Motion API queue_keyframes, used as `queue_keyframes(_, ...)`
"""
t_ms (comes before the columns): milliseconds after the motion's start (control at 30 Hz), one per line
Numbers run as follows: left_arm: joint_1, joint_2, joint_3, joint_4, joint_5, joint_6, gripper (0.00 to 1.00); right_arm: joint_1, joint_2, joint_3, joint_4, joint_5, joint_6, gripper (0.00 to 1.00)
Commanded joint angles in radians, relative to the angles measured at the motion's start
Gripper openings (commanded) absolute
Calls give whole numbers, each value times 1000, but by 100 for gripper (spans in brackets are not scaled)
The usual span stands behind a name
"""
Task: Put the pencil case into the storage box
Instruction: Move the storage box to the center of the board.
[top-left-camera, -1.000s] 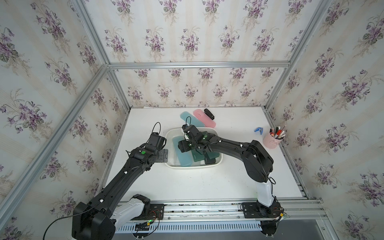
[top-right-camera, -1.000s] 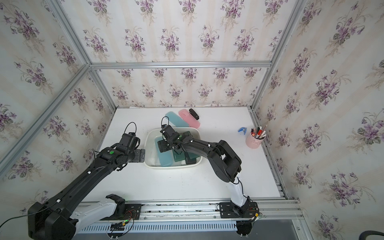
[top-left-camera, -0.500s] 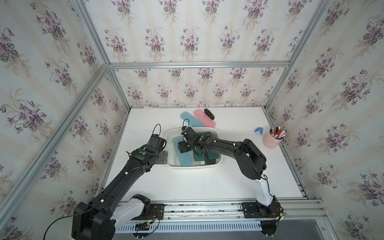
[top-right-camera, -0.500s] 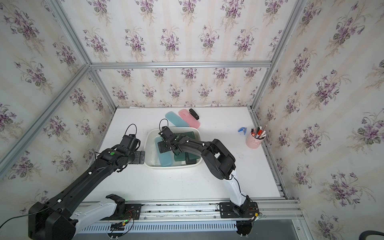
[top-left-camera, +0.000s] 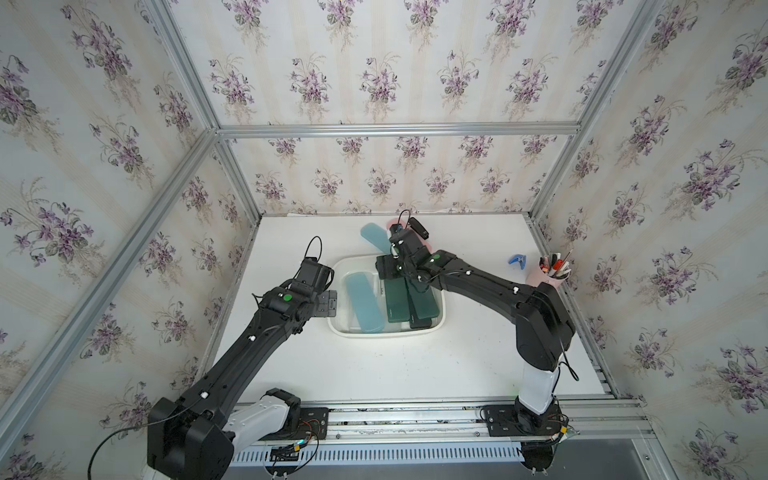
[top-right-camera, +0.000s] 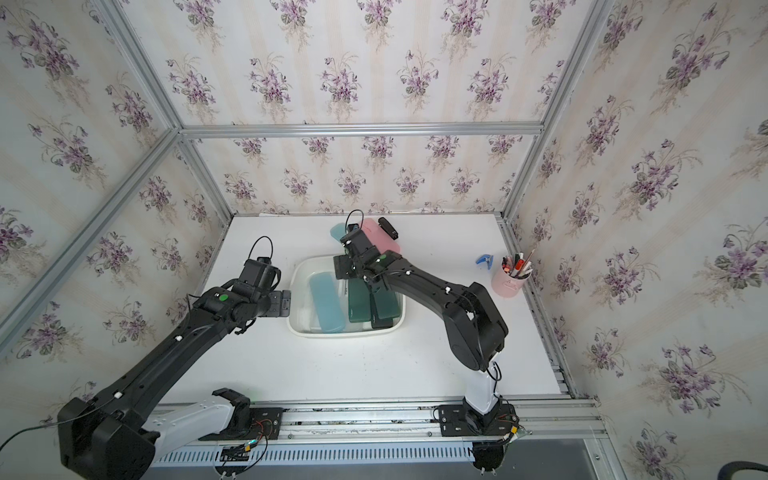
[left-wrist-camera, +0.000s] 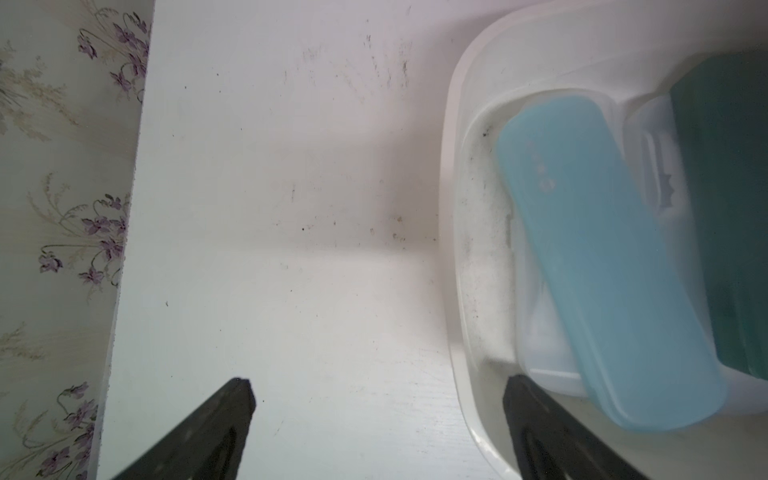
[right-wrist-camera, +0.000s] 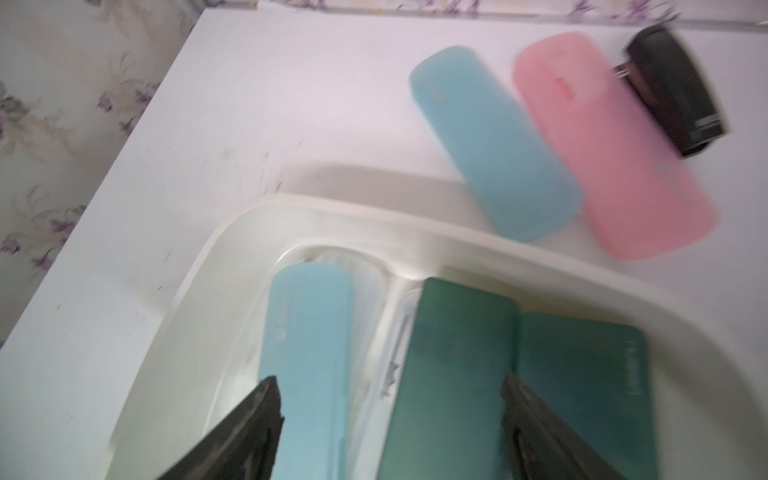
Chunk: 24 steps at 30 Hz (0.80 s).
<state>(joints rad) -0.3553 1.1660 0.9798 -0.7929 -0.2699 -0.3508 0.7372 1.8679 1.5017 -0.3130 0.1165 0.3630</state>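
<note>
The storage box, a shallow white tub, stands mid-table. Inside lie a light blue pencil case and two dark green pencil cases over a clear one. My right gripper hangs open over the box's far end, with nothing between its fingers. Behind the box, another light blue pencil case and a pink pencil case lie on the table. My left gripper is open and empty at the box's left rim, one finger over the rim.
A black oblong object lies beside the pink case near the back wall. A pink pen cup and a blue clip stand at the right edge. Floral walls enclose the table on three sides.
My right gripper has opened wider and drawn up and back toward the box's far end, leaving the dark green case lying in the box. The left arm has moved slightly.
</note>
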Motion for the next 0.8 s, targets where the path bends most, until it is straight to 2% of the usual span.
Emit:
queue_keyframes(0, 4, 89, 93, 15, -24, 22, 99, -78, -3, 2, -26, 7, -65, 86)
queue_keyframes(167, 4, 291, 263, 46, -40, 44, 99, -185, 96, 88, -28, -22, -180, 87)
queue_keyframes(200, 5, 326, 292, 44, -51, 48, 99, -241, 124, 116, -33, -36, -200, 87)
queue_keyframes(333, 17, 456, 366, 13, -73, 70, 99, -312, 215, 204, -64, -93, -229, 87)
queue_keyframes(467, 34, 510, 331, 29, -39, 55, 99, -374, 212, 186, -55, -124, -228, 87)
queue_keyframes(567, 35, 511, 268, 67, -24, 34, 99, -413, 200, 146, -19, -212, -213, 85)
queue_keyframes(767, 36, 526, 198, 58, -44, 7, 99, -415, 269, 195, -65, -274, -251, 85)
